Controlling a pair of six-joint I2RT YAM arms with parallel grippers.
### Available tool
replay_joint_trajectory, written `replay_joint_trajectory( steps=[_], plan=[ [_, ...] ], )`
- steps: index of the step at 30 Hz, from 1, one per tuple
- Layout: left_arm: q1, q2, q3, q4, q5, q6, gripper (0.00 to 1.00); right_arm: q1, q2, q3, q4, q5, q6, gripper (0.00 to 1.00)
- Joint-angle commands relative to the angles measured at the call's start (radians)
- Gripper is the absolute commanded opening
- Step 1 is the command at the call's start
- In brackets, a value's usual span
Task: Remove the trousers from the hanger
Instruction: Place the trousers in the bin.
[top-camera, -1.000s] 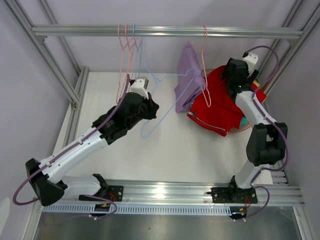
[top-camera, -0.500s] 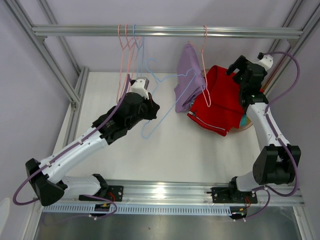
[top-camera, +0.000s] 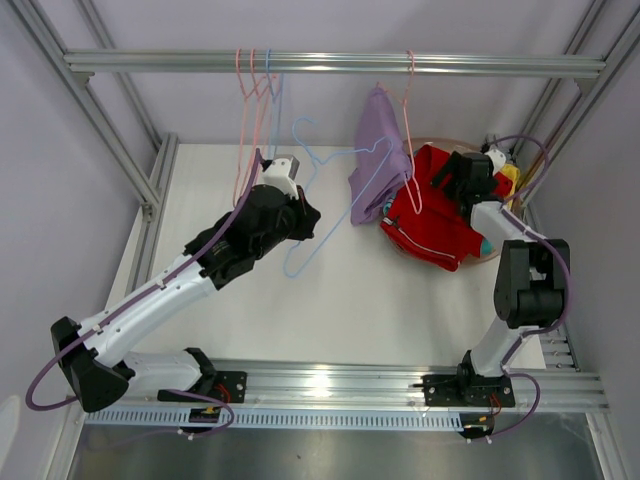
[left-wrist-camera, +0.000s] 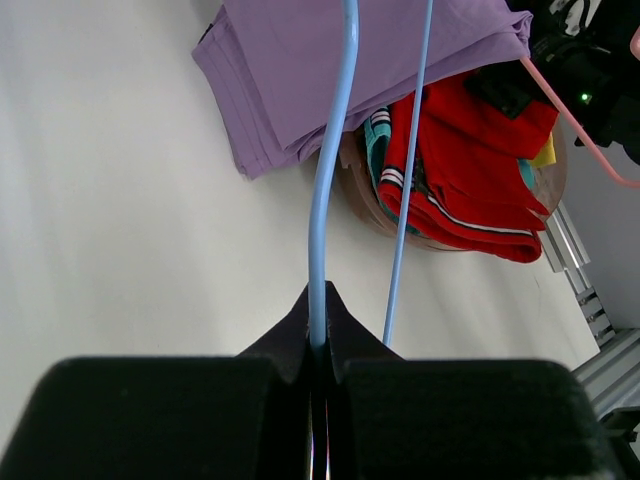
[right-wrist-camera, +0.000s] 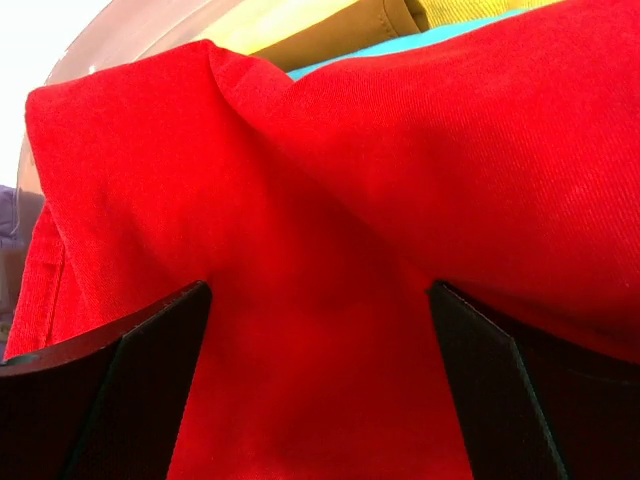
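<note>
Near rail: an aluminium rail (top-camera: 330, 380) runs along the near edge, and both arm bases sit on it.
Bench: the bench (top-camera: 330, 300) is white, matte and flat, with aluminium posts rising at its left and right sides.
Left claw: the left claw (left-wrist-camera: 318, 342) is left of the middle and raised over the bench. Its fingers are pinched tight on the wire of the blue hanger (left-wrist-camera: 325, 180).
Blue hanger: thin light-blue wire that runs from the claw toward the far right and crosses in front of the lavender trousers (top-camera: 378, 150).
Right claw: the right claw (right-wrist-camera: 320, 400) is at the right, down on the red trousers (right-wrist-camera: 320, 200). Its fingers are spread wide with red cloth filling the gap, and they are not closed on it.
Tub: a pinkish translucent round tub (left-wrist-camera: 356, 195) stands on the bench at the far right.
Red trousers: bright red and creased, with a pale stripe along one edge. They lie on top of the pile in the tub and spill over its near-left rim.
Teal trousers: the teal trousers (right-wrist-camera: 400, 45) lie in the tub, mostly under the red.
Brown trousers: the brown trousers (right-wrist-camera: 345, 28) show only as a strip beyond the teal.
Yellow trousers: the yellow trousers (top-camera: 510, 180) are at the tub's far right side.
Lavender trousers: pale purple and folded in layers. They hang just left of the tub by the pink hanger (top-camera: 410, 130), but I cannot tell which wire bears them.
Top rail: the top rail (top-camera: 330, 63) crosses the far side overhead, and the pink hanger's hook sits on it.
Spare hangers: bare pink and blue spare hangers (top-camera: 250, 100) hang at the far left.
Walls: the walls (top-camera: 60, 180) are plain pale lilac-grey.
</note>
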Motion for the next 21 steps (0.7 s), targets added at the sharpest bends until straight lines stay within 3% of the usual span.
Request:
replay_joint_trajectory(
  steps=[1,12,17,21],
  plan=[
    [-0.011,-0.024,0.047,0.017,0.022,0.033,0.00,-0.007,0.065,0.037,-0.162,-0.004,0.028,0.96],
    [-0.015,-0.031,0.071,0.003,0.017,0.081,0.00,0.036,-0.160,0.191,-0.363,0.017,-0.040,0.96],
    [-0.023,-0.039,0.093,-0.014,-0.036,0.125,0.00,0.076,-0.291,0.103,-0.400,0.022,-0.010,0.96],
    [-0.038,-0.047,0.102,-0.016,-0.082,0.164,0.01,0.112,-0.357,-0.041,-0.328,0.029,0.007,0.90]
  ],
)
